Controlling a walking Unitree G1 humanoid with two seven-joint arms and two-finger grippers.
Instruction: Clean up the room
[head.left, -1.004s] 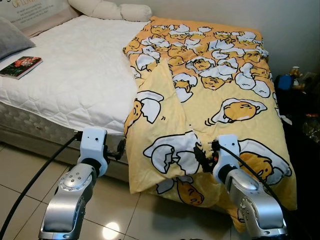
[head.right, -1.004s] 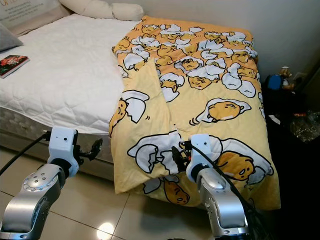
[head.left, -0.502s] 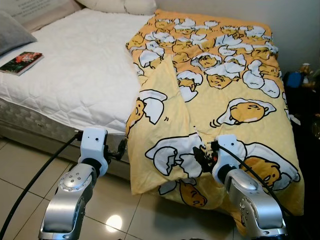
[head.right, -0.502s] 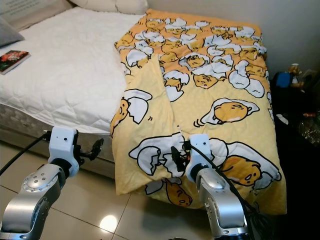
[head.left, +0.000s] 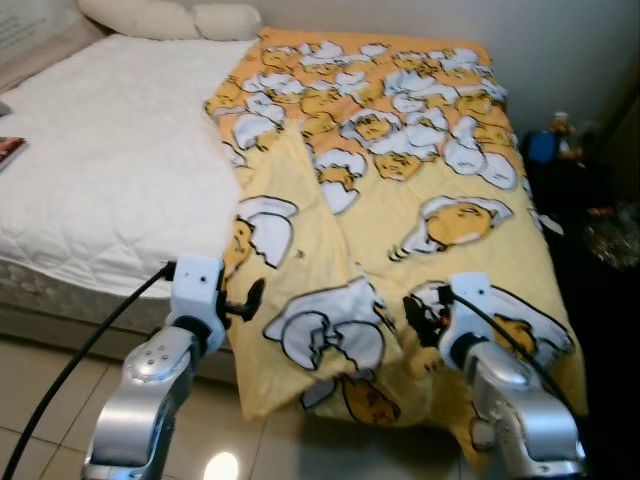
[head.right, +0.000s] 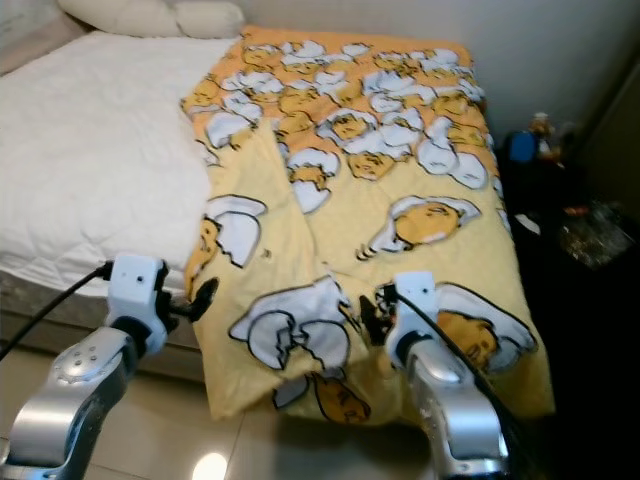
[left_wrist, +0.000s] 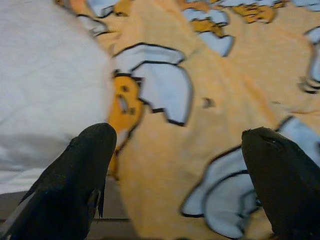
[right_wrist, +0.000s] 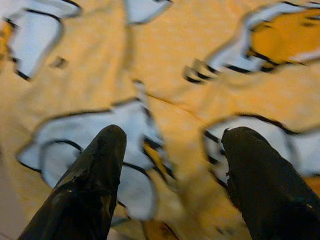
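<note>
While the yellow egg blanket (head.left: 400, 190) is lying spread over the bed's (head.left: 110, 190) right side, hanging off its foot, left end effector (head.left: 245, 300) is hovering open by its edge, right end effector (head.left: 420, 310) open above it, pillows (head.left: 170, 18) sitting at the head

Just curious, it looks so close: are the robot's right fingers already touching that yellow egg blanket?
Cannot tell. In the right wrist view the right gripper hangs open over the blanket, but blur hides any contact or gap.

Both arms fwd, bent at elbow. Left gripper (head.left: 250, 300) fingers spread wide; right gripper (head.left: 418, 312) fingers also apart, nothing between either pair.
</note>
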